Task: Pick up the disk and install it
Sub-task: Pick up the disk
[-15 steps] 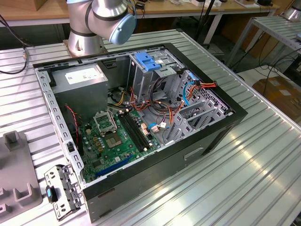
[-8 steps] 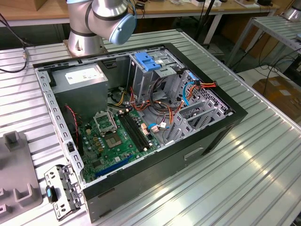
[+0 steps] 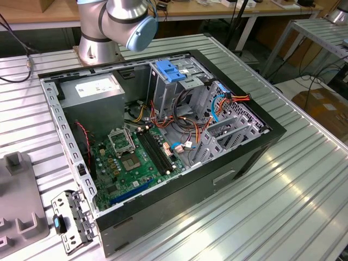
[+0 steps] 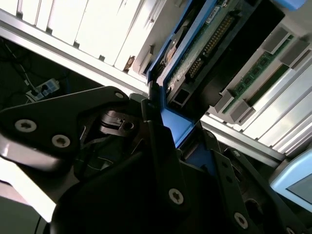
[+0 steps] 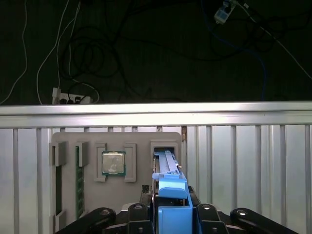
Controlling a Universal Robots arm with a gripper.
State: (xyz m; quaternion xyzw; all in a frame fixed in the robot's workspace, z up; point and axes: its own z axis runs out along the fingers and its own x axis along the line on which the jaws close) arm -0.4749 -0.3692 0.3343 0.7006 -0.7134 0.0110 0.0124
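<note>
The disk (image 5: 168, 168) stands on edge in its bright blue carrier, with its far end at a slot of a grey parts holder (image 5: 141, 139). In the second wrist view the disk (image 4: 204, 46) shows its dark body and green circuit board inside the blue frame. My gripper (image 5: 171, 210) has a black finger on each side of the carrier's near end. In the second wrist view the gripper (image 4: 178, 129) is shut on the carrier's blue edge. Whether the disk still rests in the slot I cannot tell.
The grey holder also carries a processor chip (image 5: 113, 162) and a memory stick (image 5: 78, 180), near the ribbed table's edge (image 5: 156, 109), with cables on the floor beyond. The open computer case (image 3: 163, 136) has a light-blue latch plate (image 3: 169, 70) on its drive cage, beside the arm (image 3: 128, 22).
</note>
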